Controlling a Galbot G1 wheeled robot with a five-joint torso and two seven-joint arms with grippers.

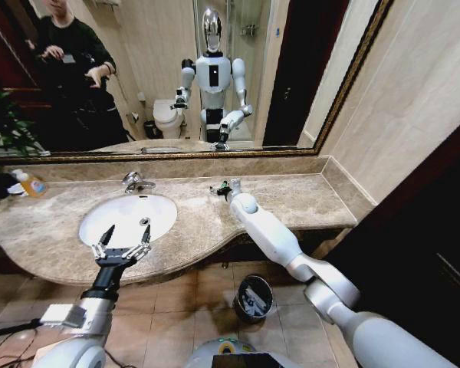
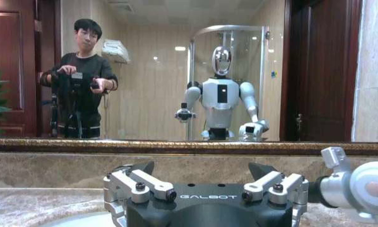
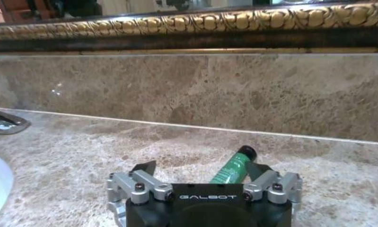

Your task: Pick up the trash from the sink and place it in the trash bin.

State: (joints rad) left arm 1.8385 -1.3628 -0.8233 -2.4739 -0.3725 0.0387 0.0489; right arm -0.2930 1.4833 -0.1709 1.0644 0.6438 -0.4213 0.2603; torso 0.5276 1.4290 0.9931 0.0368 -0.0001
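Observation:
A small green tube [image 3: 232, 169] with a black cap lies on the marble counter, between the spread fingers of my right gripper [image 3: 201, 165] and close to one of them. In the head view, this gripper [image 1: 218, 188] and the green tube [image 1: 223, 185] are on the counter just right of the white oval sink [image 1: 100, 213]. Over the sink's front rim my left gripper [image 1: 127, 227] hangs open, holding nothing. The left wrist view has the left gripper [image 2: 201, 166] facing the mirror. On the floor below the counter stands the black trash bin [image 1: 243, 303], with a few bits inside.
A chrome tap [image 1: 136, 182] stands behind the sink. A clear bottle with an orange label [image 1: 33, 184] is at the counter's far left. The gold-framed mirror [image 1: 215, 153] runs along the back wall. A tan wall closes the right end.

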